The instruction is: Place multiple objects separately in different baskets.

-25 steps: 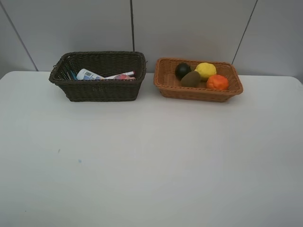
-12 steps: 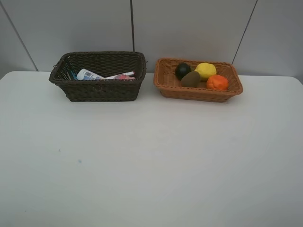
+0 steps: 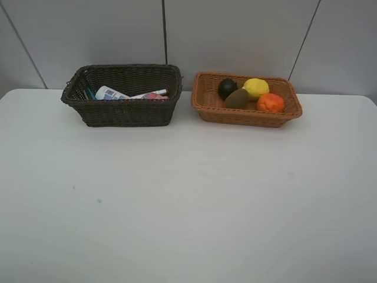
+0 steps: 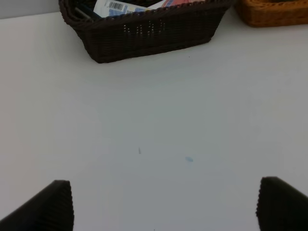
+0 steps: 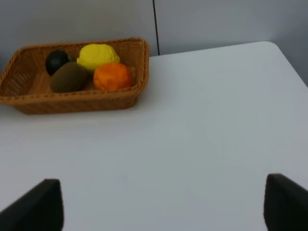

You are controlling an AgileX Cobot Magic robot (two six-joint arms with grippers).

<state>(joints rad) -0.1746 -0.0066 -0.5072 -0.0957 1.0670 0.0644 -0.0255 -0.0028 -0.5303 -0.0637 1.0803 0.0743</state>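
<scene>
White table [image 3: 188, 194] under grey panelled wall [image 3: 235, 35], bearing two wicker baskets side by side along the far edge. Dark brown basket [image 3: 123, 109] on the left of the overhead view, taller-walled, holding a white blue-capped tube [image 3: 109, 93] with a barcode label, a white red-tipped marker [image 3: 150, 93] lying across, and something pink [image 3: 152, 96] just beside the marker; other contents hidden by the wall. Light orange-tan basket [image 3: 247, 115] just to the right, apart from the dark one, shallower, holding a dark mangosteen [image 3: 227, 88], brown kiwi [image 3: 237, 98], yellow lemon [image 3: 255, 88] and orange [image 3: 270, 102], packed close together. Left gripper [image 4: 159, 204] spread wide over bare table, clutching nothing, well short of the dark basket. Right gripper [image 5: 161, 204] likewise parted and unloaded, near the tan basket's side of the table.
</scene>
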